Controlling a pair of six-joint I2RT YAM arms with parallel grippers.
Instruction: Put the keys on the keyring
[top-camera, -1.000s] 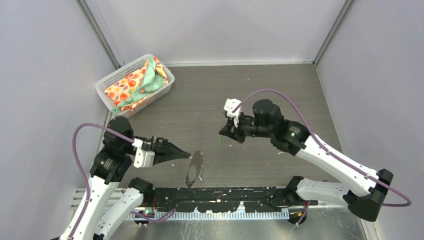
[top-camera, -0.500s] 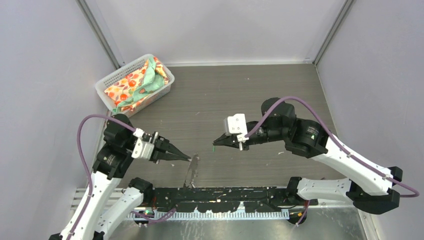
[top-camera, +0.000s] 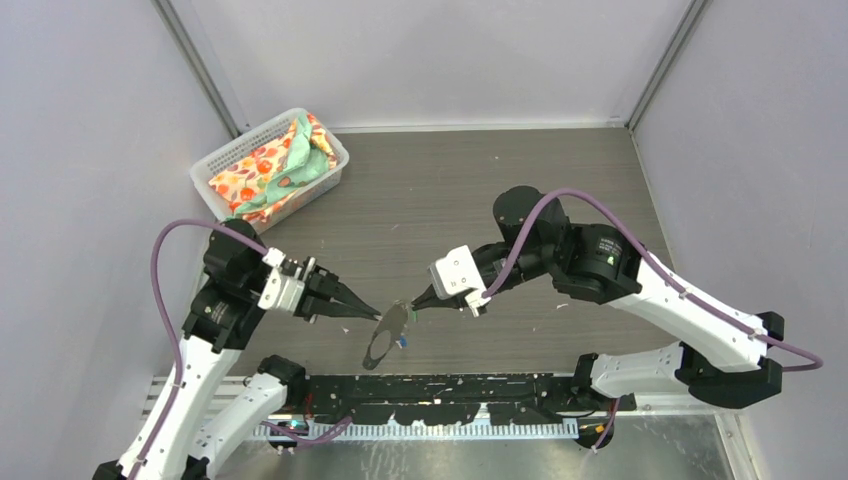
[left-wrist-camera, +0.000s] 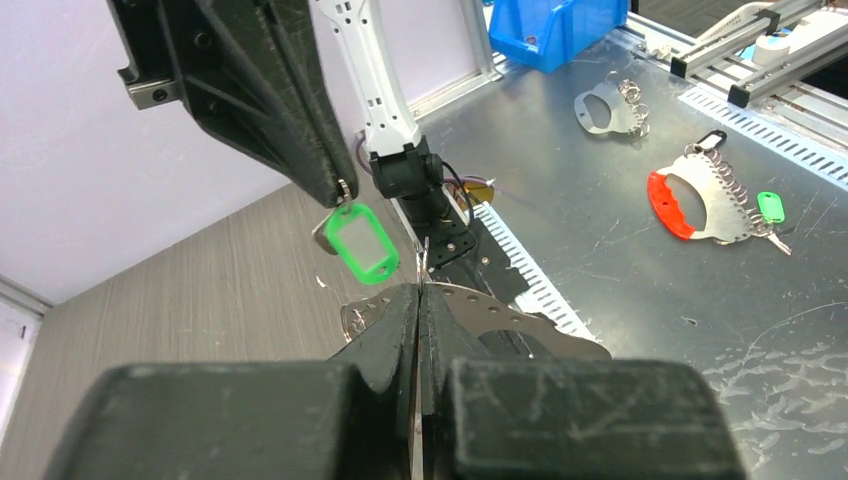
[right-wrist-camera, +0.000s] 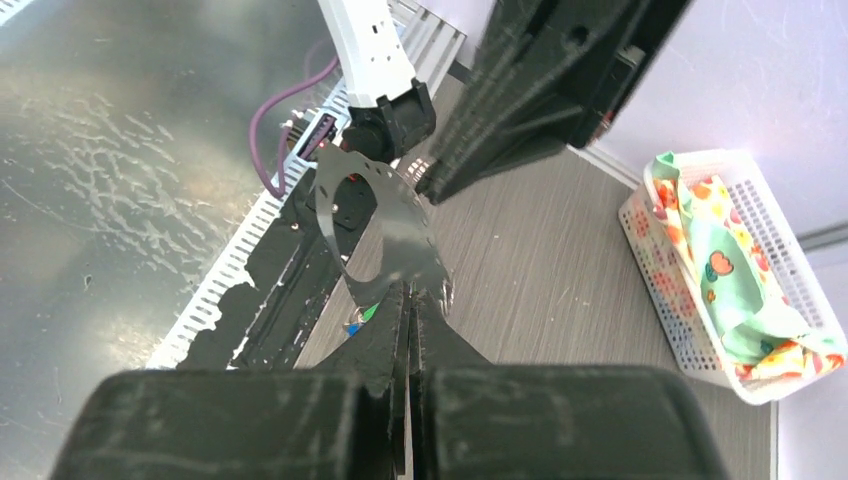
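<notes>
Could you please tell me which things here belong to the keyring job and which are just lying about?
Job: keyring in left gripper; green-tagged key in right gripper; blue-tagged key at the keyring.
Lying about: white basket of cloths; spare keyrings; blue bin.

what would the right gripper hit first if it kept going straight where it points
Most likely the keyring, pinched by the left gripper just ahead of the right gripper and its green-tagged key; gap looks tiny, but depth is unclear.
</notes>
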